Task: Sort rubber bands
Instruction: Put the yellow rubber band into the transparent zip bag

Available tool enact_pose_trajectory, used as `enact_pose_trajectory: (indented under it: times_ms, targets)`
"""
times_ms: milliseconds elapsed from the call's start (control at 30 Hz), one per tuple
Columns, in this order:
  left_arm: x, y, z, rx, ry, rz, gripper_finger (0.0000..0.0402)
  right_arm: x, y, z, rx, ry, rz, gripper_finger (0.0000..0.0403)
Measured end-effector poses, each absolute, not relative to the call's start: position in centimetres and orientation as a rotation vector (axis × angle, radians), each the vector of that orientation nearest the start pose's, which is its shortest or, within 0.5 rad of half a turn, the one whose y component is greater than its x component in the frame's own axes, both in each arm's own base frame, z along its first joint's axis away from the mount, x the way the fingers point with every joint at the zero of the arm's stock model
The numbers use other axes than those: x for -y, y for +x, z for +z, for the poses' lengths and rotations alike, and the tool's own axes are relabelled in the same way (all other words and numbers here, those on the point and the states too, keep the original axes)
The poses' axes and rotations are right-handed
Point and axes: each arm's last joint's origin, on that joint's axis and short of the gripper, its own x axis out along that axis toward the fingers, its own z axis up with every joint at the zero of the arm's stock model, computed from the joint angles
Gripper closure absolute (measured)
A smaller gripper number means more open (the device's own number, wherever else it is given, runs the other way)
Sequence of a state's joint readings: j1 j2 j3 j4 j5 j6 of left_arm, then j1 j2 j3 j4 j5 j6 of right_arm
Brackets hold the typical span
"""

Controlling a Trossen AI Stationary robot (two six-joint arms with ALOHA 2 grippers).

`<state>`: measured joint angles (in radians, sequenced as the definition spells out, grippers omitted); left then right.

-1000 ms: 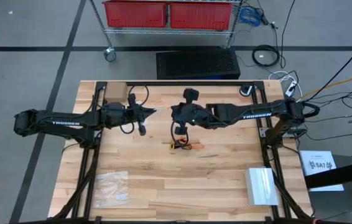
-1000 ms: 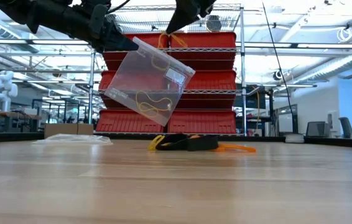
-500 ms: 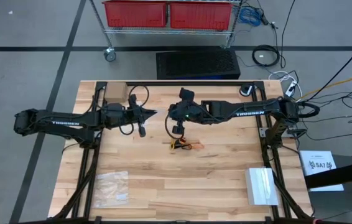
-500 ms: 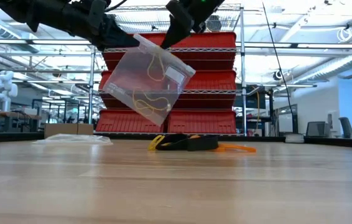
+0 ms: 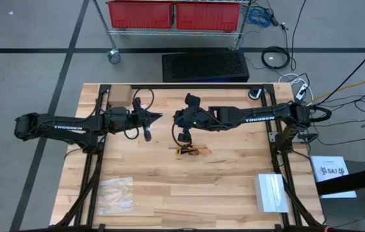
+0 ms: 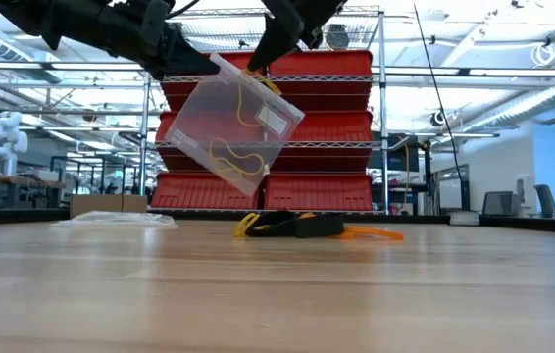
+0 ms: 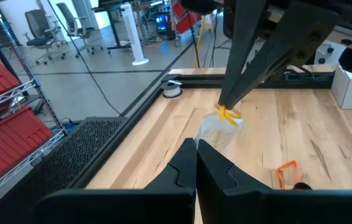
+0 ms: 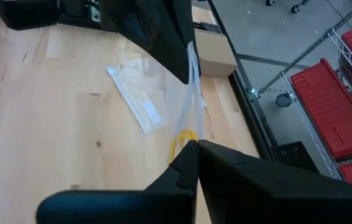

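Right now I am holding a clear plastic bag [image 6: 230, 123] up in the air above the middle of the table [image 5: 234, 187], toward its far edge. My left gripper [image 6: 197, 67] is pinching one upper corner of the bag, with its fingers [image 7: 188, 163] pressed together on the plastic so that the bag is hanging tilted below it. My right gripper [image 6: 258, 57] is sitting at the bag's top edge just beside the left one, its fingers [image 8: 191, 158] closed on a yellow rubber band [image 8: 181, 142] at the mouth of the bag. The left wrist view is showing the same yellow loop [image 7: 228, 115] at the tip of the right gripper, touching the bag's rim.

Inside the bag, a few yellow-tan rubber bands [image 6: 228, 155] are lying against the clear wall, one near the lower end and another higher up beside a small white label [image 6: 273, 120].

On the table beneath the bag, near the centre, a small heap of rubber bands [image 6: 302, 226] is resting, with yellow, black and orange loops lying together; the orange ones [image 5: 198, 152] are spreading toward the right side of the heap. A second clear bag [image 5: 116, 194] is lying flat near the left front corner of the table, and a white box [image 5: 271, 192] is sitting near the right front corner. A cardboard box [image 5: 119, 95] is standing at the far left corner.
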<state>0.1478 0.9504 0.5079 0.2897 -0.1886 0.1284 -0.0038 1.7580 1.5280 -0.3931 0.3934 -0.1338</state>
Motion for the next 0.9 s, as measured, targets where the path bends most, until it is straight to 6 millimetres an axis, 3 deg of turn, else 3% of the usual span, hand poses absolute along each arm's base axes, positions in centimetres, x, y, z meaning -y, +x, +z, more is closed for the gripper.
enact_pose_trajectory:
  times_ms: [900]
  targets:
    - [-3.68, 20.55, 25.38, -0.165, 0.113, 0.353, 0.0401, 0.38, 39.67, 30.93, -0.642, -0.179, -0.339, 0.0403]
